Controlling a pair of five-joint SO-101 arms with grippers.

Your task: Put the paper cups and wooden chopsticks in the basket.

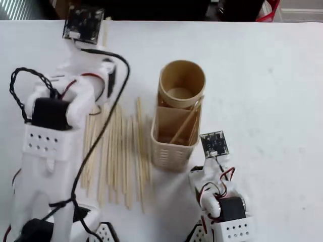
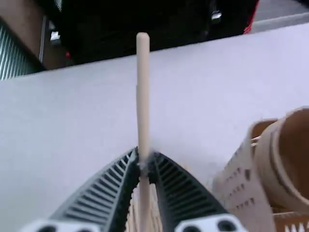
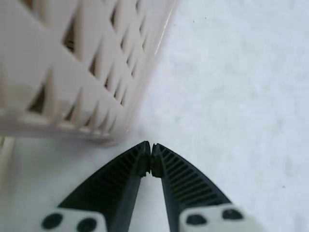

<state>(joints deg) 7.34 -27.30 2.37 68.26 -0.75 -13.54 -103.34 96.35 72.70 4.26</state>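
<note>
left gripper (image 2: 144, 166) clamped on one chopstick (image 2: 142, 87) | right gripper (image 3: 151, 159) closed, empty, beside basket (image 1: 169, 154) | cup (image 1: 181, 83) in basket, loose chopsticks (image 1: 118, 151) alongside | advice: centre chopstick over basket's free side, tip down, then release

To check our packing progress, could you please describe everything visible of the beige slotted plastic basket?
The beige slotted plastic basket is rectangular, open-topped and upright mid-table. A tan paper cup sits at its far end, and thin wooden chopsticks lean in its near part. Loose wooden chopsticks lie on the white table beside it. The right arm's black claw, shut, sits close to its wall.
</note>
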